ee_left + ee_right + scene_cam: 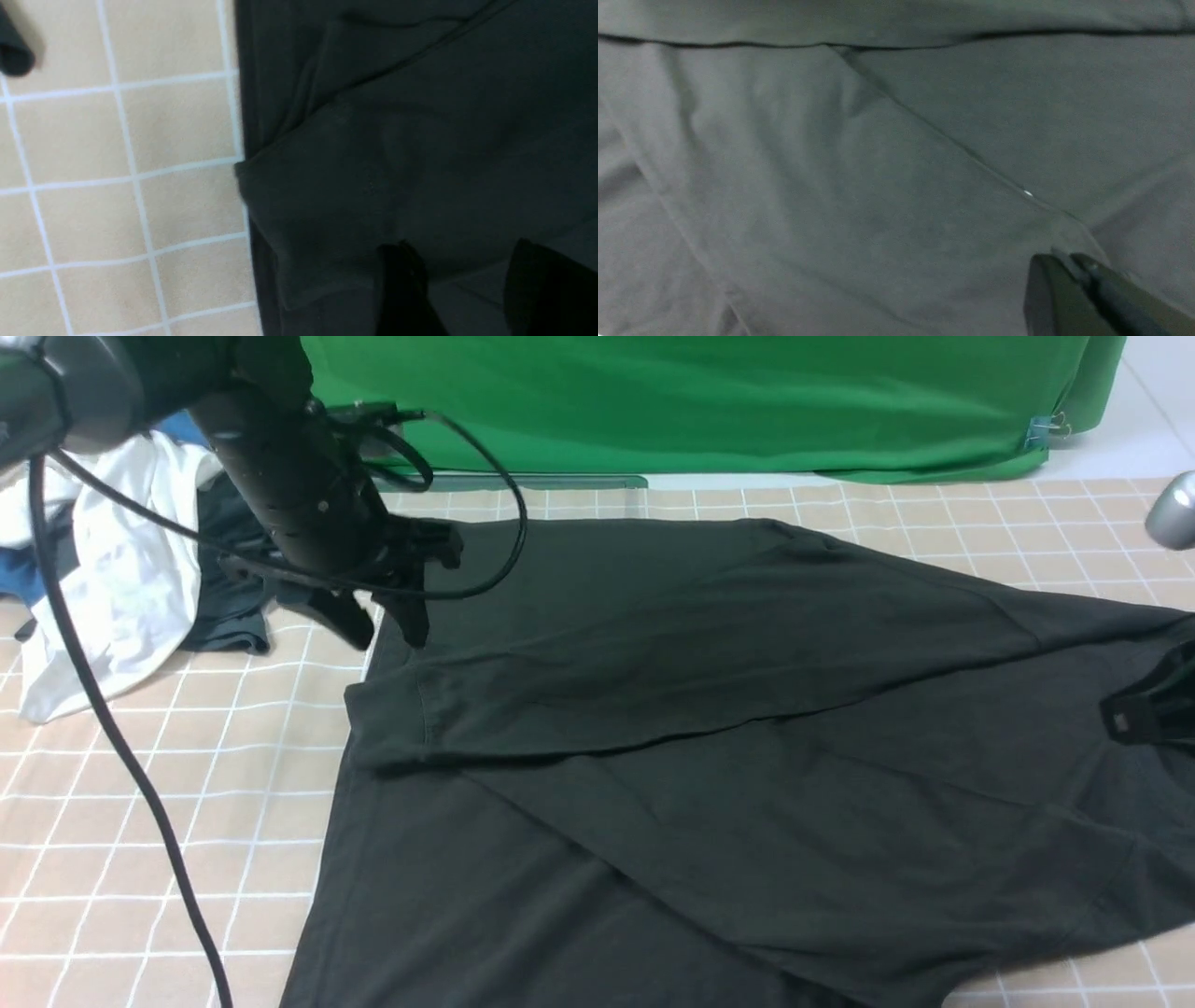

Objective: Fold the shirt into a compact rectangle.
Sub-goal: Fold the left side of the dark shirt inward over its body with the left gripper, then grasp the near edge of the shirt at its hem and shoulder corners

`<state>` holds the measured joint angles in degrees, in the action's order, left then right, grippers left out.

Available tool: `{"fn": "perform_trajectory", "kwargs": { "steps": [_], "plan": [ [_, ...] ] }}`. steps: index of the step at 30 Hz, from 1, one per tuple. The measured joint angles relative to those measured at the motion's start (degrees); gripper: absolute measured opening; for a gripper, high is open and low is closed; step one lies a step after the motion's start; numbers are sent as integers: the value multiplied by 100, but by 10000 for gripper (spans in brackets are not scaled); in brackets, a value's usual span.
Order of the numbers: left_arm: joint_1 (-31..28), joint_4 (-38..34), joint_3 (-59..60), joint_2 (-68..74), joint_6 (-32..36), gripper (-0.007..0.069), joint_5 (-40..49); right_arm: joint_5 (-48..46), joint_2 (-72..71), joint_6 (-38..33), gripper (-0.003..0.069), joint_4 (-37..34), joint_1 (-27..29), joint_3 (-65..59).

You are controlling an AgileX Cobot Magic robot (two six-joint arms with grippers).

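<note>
In the front view, the black shirt [747,821] lies spread across the grid-patterned tabletop [168,821], its far portion turned over toward the near side in a long, uneven flap that leaves a loose edge slanting across the garment. Above the shirt's far left part hangs the left gripper [385,633], its fingers apart and grasping nothing; at the shirt's right side is the right gripper [1125,714], cut by the frame's edge. A pile of white and blue clothes [121,560] sits to the left of the shirt, near its far end. The left wrist view shows the flap's rounded end resting on the shirt close to its side edge, with creases running into it and the two fingers separated above the cloth. The right wrist view has the pincer clenched over the shirt, tips together; whether any fabric is pinched between them cannot be told. By appearances, the work is at an early stage: one rough fold is begun, while squaring the shirt's sides, smoothing its creases and doubling it down into a compact rectangle all remain.
</note>
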<state>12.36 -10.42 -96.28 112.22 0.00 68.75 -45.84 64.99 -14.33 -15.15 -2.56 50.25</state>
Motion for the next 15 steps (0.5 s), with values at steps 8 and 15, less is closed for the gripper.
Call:
{"fn": "perform_trajectory", "kwargs": {
  "steps": [8,15],
  "plan": [
    [658,379,483,141,47,27,-342,-925,133,60,36,176,669,135],
    [641,605,1057,529,-75,17,-993,-1374,489,136,46,326,1503,135]
  ]
}}
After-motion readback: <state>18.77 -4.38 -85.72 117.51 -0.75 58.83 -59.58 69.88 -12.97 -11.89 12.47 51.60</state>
